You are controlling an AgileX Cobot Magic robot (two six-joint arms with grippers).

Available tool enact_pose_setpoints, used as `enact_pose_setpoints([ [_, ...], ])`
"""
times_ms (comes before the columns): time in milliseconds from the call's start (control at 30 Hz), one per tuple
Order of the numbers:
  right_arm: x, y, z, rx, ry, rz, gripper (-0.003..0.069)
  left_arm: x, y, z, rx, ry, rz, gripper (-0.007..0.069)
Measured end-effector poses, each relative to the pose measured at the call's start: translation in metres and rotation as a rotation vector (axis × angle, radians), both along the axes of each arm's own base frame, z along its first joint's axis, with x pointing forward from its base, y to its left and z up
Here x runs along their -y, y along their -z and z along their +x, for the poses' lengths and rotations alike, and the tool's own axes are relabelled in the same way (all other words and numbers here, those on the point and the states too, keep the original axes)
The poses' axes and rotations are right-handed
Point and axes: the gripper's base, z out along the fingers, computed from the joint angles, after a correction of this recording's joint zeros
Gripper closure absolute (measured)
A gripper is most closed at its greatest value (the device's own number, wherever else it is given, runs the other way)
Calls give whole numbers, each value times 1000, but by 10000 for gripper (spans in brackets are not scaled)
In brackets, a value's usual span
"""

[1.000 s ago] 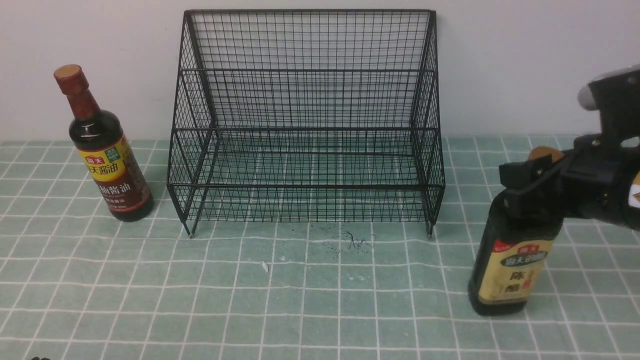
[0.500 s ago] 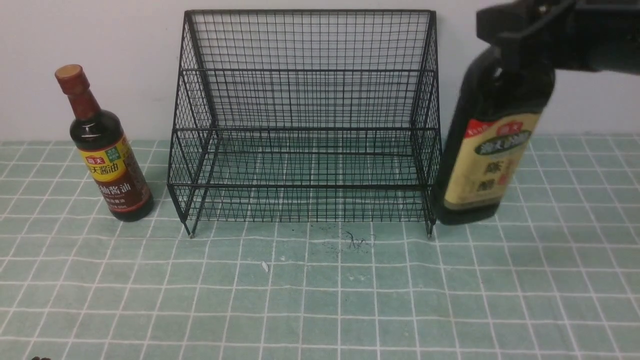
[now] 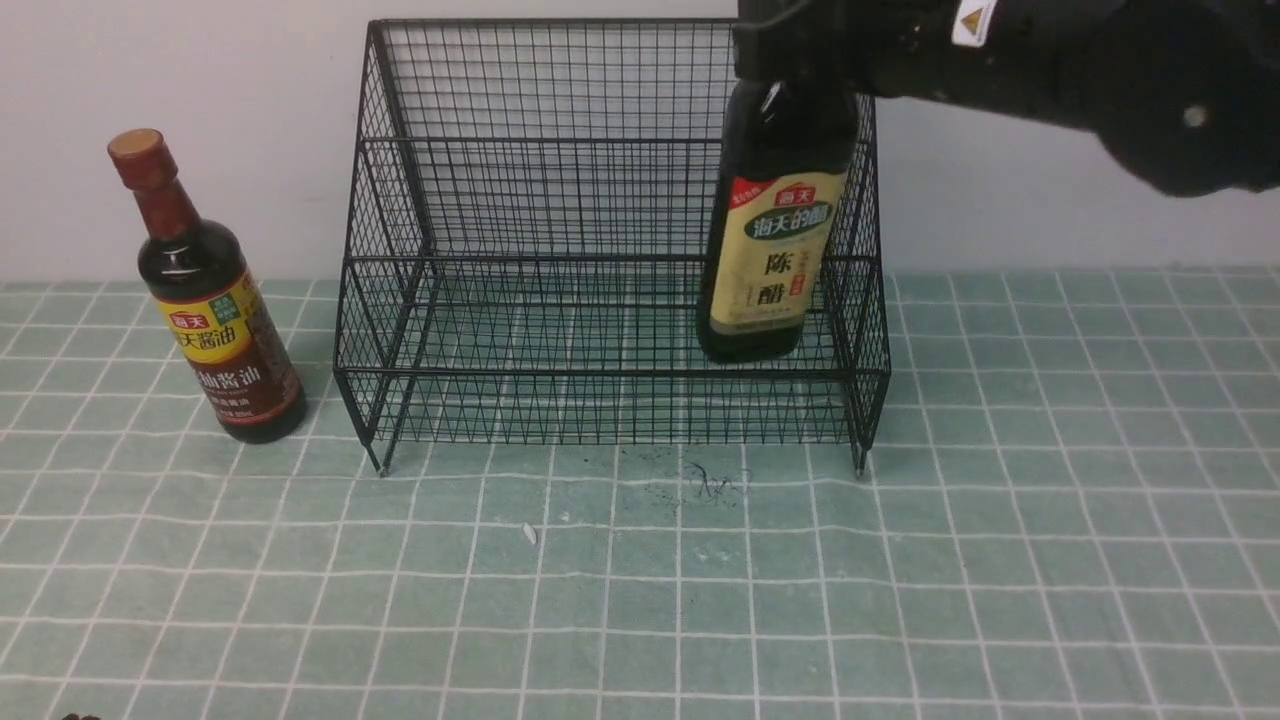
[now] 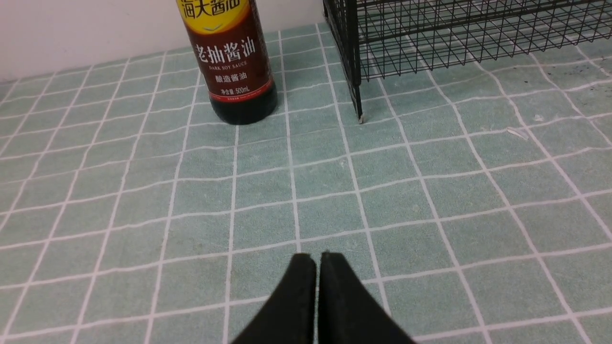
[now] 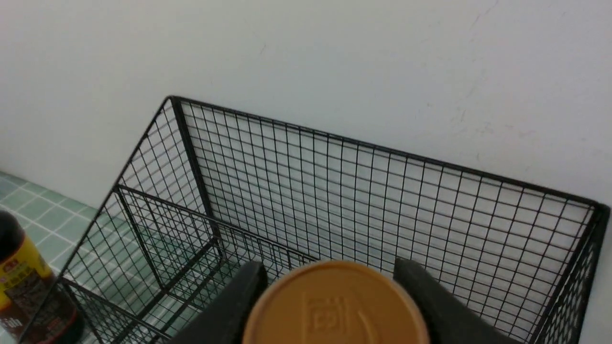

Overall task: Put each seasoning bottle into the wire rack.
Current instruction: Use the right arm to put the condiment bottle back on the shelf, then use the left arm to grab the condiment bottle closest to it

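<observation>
**Vinegar bottle in the air at the rack's right end, not yet set down**

The right claw [image 3: 792, 55] grips the tan-capped vinegar bottle [image 3: 770, 260] by its neck. The bottle leans slightly, its base just above the low front rail of the wire rack [image 3: 600, 200] and near the right sloped side. Lowered off-line, the base could catch that rail or the side mesh and shove the rack. Let go too high, the bottle could tip on the wires. The soy sauce bottle [image 3: 215, 340] stands on the table [image 3: 640, 600] left of the rack, and the left claw [image 4: 318, 267] is closed on nothing.
</observation>
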Motion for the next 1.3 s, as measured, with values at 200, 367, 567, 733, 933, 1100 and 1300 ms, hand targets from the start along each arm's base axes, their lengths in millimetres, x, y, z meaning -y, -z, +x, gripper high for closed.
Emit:
enact_pose_setpoints([
  [200, -2, 18, 11, -53, 11, -34, 345, 0, 0, 0, 0, 0, 0, 631],
  [367, 2, 29, 9, -158, 35, -99, 345, 0, 0, 0, 0, 0, 0, 631],
  [567, 6, 38, 7, -257, 56, -161, 345, 0, 0, 0, 0, 0, 0, 631],
  [733, 6, 38, 6, -274, 59, -157, 335, 0, 0, 0, 0, 0, 0, 631],
  [933, 10, 23, -2, -258, 60, -126, 167, 0, 0, 0, 0, 0, 0, 631],
  [1100, 27, -23, -33, -186, 65, -76, 101, 0, 0, 0, 0, 0, 0, 631],
  [1300, 71, -93, -110, -78, 86, -17, 167, 0, 0, 0, 0, 0, 0, 631],
])
